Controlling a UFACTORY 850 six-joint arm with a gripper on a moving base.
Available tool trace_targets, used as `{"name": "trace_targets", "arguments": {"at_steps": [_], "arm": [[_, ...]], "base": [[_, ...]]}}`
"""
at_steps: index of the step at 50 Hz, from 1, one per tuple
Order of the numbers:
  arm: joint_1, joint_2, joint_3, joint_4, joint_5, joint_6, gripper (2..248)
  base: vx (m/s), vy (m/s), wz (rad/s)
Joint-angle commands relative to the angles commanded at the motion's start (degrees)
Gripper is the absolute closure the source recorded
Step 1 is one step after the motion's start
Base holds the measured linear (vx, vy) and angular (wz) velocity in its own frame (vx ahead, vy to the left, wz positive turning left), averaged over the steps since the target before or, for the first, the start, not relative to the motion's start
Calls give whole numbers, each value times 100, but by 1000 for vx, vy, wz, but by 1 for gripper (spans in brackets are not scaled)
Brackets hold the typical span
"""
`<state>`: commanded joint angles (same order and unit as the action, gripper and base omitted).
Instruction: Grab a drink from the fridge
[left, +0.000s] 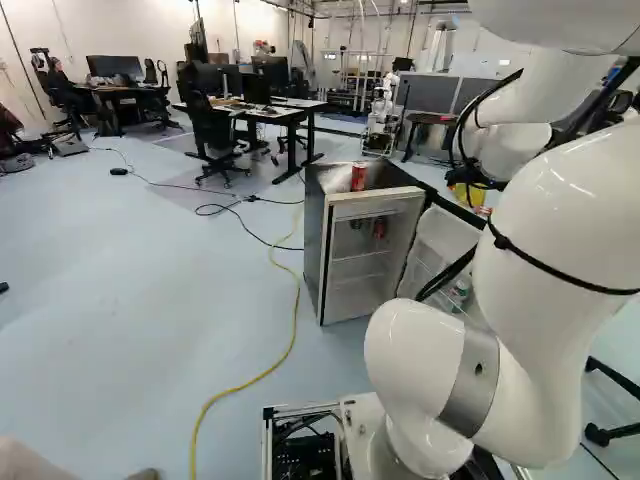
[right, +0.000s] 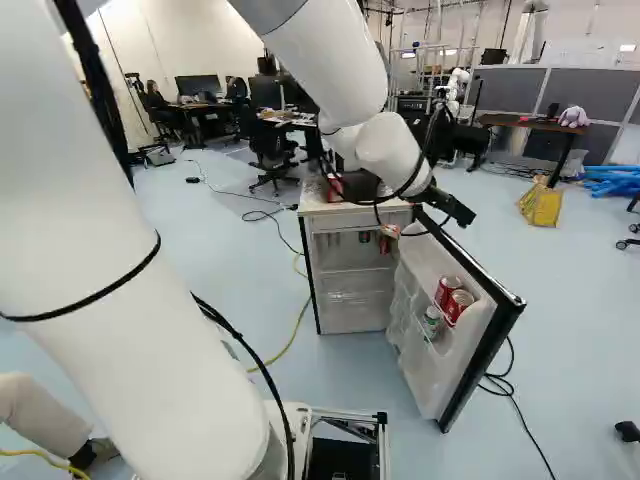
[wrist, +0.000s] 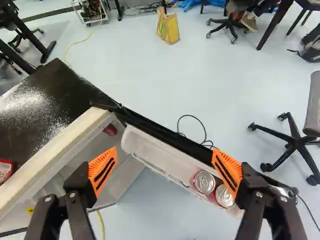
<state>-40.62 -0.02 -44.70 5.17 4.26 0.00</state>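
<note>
yellow bag (right: 541, 205) well beyond the open fridge door (right: 425, 360)

Red cans (right: 459, 306) in the door (right: 428, 378): printing is too small for reading.
Red can (left: 359, 178) on the fridge (left: 314, 250): letters also not readable.

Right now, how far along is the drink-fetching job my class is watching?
Done: the white-lined door of the small black fridge stands open. In hand: nothing; the orange-padded black gripper hangs open above the door. Left: gripping and lifting out a drink, perhaps one of the red, silver-topped cans in the door.
</note>
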Motion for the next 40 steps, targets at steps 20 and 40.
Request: {"name": "trace_targets", "arguments": {"at_steps": [20, 40], "arm": [[-278, -398, -411, 0, -14, 0, 3], [-552, -776, -816, 0, -320, 0, 3]], "base": [[0, 0, 0], [0, 0, 0]]}}
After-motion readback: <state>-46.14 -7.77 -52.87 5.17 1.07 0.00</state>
